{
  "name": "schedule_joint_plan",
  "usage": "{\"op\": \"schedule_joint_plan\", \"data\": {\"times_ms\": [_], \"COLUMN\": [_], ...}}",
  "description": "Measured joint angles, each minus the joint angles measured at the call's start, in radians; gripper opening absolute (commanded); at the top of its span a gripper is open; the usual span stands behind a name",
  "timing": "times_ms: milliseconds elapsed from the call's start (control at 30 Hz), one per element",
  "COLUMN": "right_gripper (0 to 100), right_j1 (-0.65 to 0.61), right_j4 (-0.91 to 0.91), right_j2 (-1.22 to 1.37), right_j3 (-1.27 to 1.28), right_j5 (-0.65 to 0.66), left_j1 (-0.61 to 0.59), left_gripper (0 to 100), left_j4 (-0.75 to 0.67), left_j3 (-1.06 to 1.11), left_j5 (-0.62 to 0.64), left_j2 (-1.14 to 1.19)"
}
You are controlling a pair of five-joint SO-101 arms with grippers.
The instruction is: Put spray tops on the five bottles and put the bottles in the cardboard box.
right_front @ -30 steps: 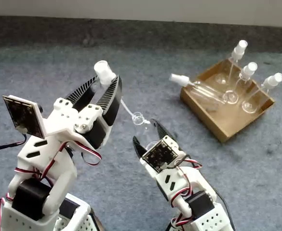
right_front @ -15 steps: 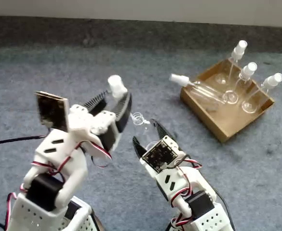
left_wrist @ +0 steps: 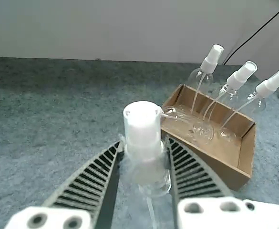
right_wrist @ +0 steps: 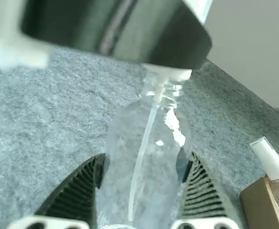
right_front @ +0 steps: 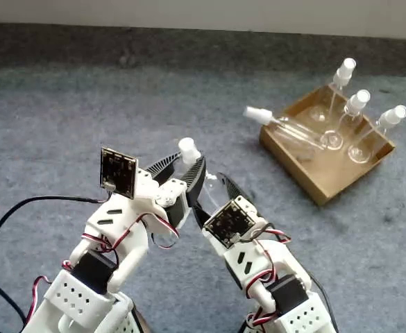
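No writing can be read from where I stand. The brown cardboard box (right_front: 289,168) is plain-sided. The clear plastic bottle (right_wrist: 146,157) and white plastic spray top (left_wrist: 142,129) bear no legible label. Anything on the dark square circuit board (right_front: 118,171) is too small to tell.

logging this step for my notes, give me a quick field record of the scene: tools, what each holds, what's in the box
left tool: shut on spray top
right tool: shut on bottle
spray top position: at the bottle's neck, tube down inside; fully seated or not, cannot tell
cardboard box: four bottles, all with tops on
upright bottles: three, standing in the box
lying bottle: on its side, spray head past the rim
left to box: one, the held bottle
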Motion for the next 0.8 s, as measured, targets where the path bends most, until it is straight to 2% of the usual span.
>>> {"op": "schedule_joint_plan", "data": {"times_ms": [300, 667, 800], "right_gripper": [4.8, 4.8, 4.8], "right_j1": [0.002, 0.002, 0.002], "right_j4": [0.0, 0.0, 0.0], "right_j2": [0.0, 0.0, 0.0], "right_j3": [0.0, 0.0, 0.0], "right_j5": [0.0, 0.0, 0.0], "left_j1": [0.084, 0.086, 0.086], "left_gripper": [3, 4, 14], "left_j4": [-0.006, 0.034, 0.034], "left_j3": [0.017, 0.015, 0.014], "left_j5": [-0.006, -0.003, -0.044], "left_j2": [0.009, 0.0, 0.0]}}
